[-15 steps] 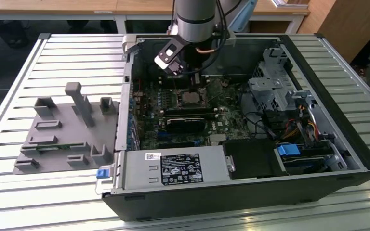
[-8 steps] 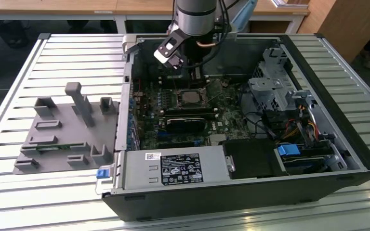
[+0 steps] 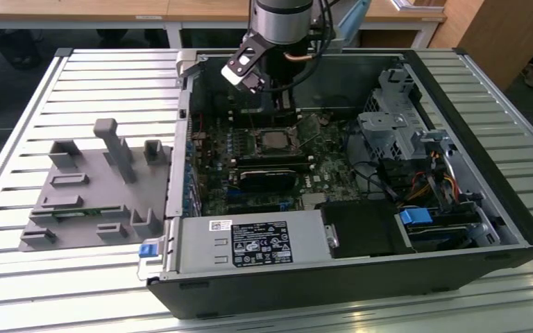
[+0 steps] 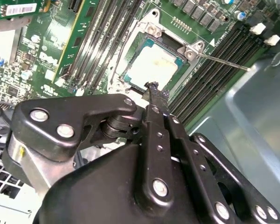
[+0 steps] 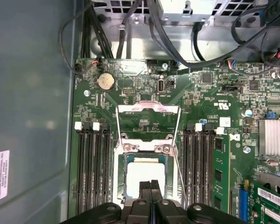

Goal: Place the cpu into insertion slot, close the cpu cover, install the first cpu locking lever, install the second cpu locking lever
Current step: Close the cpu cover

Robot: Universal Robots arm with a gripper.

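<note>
The cpu [image 5: 143, 171] [image 4: 154, 65], a pale square chip, lies flat in the insertion slot [image 5: 122, 179] on the green motherboard; it also shows in the exterior view [image 3: 272, 141]. The cpu cover [image 5: 148, 109], a silvery frame with a cut-out middle, is swung open away from the slot. Thin wire levers [image 5: 179, 154] [image 4: 224, 61] run beside the slot, unlatched. My gripper [image 5: 150, 186] [image 4: 154, 88] hangs just above one edge of the chip, fingers shut together with nothing between them. From outside, the gripper [image 3: 285, 104] reaches down into the open computer case.
Long black memory slots [image 5: 91, 168] flank the socket, with a green memory stick [image 5: 219, 172] and a finned heat sink [image 5: 275, 135] beyond. Cables [image 5: 196, 32] and the case wall [image 5: 32, 102] stand close by. A grey fixture [image 3: 91, 187] lies on the slatted table outside.
</note>
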